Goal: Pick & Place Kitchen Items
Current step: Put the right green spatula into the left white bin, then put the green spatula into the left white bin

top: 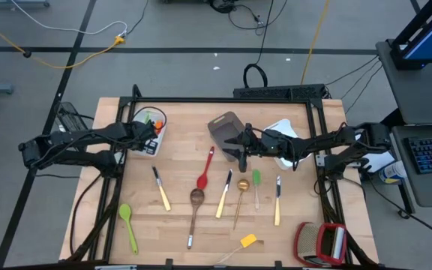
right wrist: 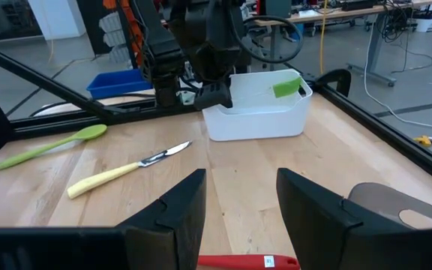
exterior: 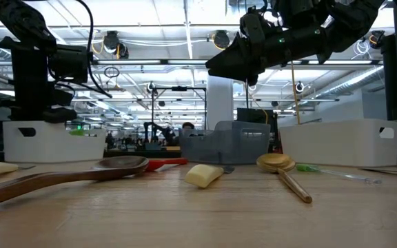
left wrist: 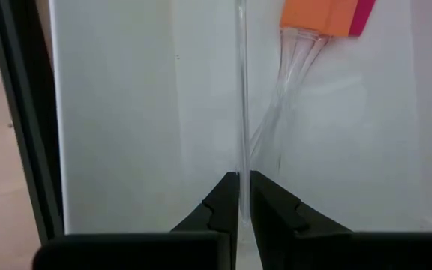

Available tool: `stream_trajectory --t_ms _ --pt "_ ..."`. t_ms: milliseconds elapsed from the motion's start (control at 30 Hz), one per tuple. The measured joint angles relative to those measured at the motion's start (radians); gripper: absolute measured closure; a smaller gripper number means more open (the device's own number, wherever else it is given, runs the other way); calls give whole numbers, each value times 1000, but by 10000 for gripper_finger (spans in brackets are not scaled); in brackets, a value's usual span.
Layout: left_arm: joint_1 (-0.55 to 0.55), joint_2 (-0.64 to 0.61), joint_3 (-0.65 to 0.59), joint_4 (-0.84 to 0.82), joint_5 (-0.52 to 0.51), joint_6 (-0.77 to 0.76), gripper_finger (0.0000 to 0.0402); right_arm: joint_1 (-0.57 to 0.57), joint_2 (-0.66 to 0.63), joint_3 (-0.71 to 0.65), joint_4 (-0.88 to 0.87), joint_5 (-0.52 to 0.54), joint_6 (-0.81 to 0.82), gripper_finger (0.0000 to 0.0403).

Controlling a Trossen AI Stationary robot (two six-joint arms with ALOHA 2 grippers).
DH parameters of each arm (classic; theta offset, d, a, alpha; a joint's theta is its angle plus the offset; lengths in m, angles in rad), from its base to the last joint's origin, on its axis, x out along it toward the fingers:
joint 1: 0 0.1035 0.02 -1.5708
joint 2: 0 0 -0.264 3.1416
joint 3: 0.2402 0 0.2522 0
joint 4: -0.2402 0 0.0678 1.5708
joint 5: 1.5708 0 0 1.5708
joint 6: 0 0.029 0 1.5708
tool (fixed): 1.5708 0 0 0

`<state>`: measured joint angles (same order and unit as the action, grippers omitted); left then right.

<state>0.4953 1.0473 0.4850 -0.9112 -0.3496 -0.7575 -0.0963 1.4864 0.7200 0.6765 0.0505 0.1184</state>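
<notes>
Few utensils already in white bin (top: pixel 158 129), most left on desk (top: pixel 178 232). Left gripper (left wrist: pixel 239 196) fingers barely apart around clear handle (left wrist: pixel 241 112); right gripper (right wrist: pixel 240 196) fingers apart, empty.

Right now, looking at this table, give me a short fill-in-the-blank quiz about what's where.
1. The left end effector reaches into the ____ bin.
2. The right end effector hovers with its fingers ____.
3. The green spoon lies on the table's ____ side.
4. The right end effector holds ____.

Missing words: white; open; left; nothing
</notes>
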Motion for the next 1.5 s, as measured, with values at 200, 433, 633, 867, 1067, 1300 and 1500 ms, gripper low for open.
stream_trajectory --t_ms 200,433,633,867,1067,1300,1500 --pt "0 0 0 0 6 19 370 0 0 0 0 0 0 248" --pt "0 0 0 18 -13 29 370 0 0 0 0 0 0 248" --pt "0 0 0 58 8 111 371 0 0 0 0 0 0 248" --pt "0 0 0 80 9 109 371 0 0 0 0 0 0 248" --pt "0 0 0 80 42 108 370 0 0 0 0 0 0 248" --pt "0 0 0 80 42 145 327 0 0 0 0 0 0 248" --pt "0 0 0 80 35 157 280 0 0 0 0 0 0 248"
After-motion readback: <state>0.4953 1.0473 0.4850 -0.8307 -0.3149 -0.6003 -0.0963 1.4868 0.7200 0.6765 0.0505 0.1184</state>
